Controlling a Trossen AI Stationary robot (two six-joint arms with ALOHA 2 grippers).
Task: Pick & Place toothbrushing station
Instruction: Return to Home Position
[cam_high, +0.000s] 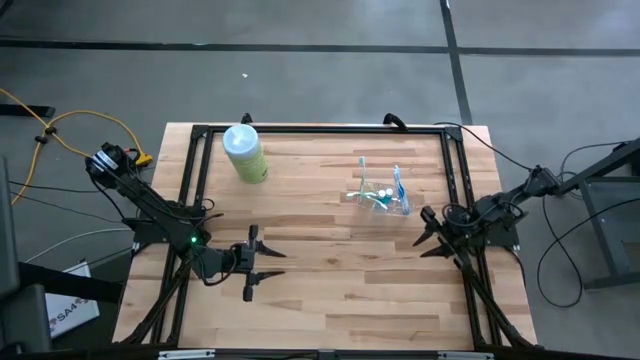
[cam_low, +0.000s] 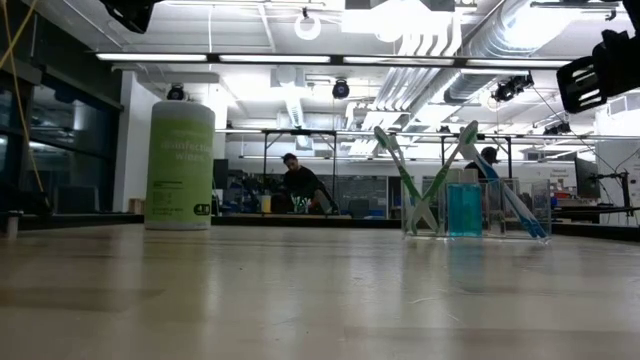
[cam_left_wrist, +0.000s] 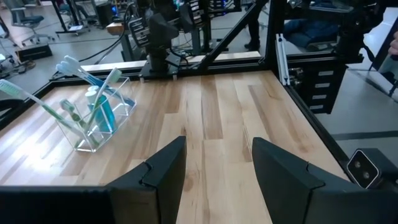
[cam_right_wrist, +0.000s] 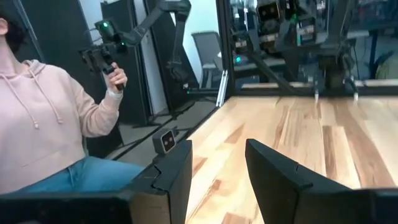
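Observation:
The toothbrushing station (cam_high: 380, 196) is a small see-through holder with several toothbrushes and a small tube in it. It stands on its base on the wooden table, right of centre. It also shows in the low view (cam_low: 465, 210) and the left wrist view (cam_left_wrist: 93, 118). My left gripper (cam_high: 280, 263) is open and empty at the table's near left, pointing toward the right edge; its wrist view (cam_left_wrist: 217, 149) shows the gap between the fingers. My right gripper (cam_high: 425, 232) is open and empty just near-right of the station, as its wrist view (cam_right_wrist: 217, 152) shows.
A pale-green bottle with a white cap (cam_high: 245, 153) stands at the far left of the table and shows in the low view (cam_low: 180, 165). A black frame (cam_high: 320, 128) runs round the table's edges. A person in a pink hoodie (cam_right_wrist: 43, 118) sits off the table's near side.

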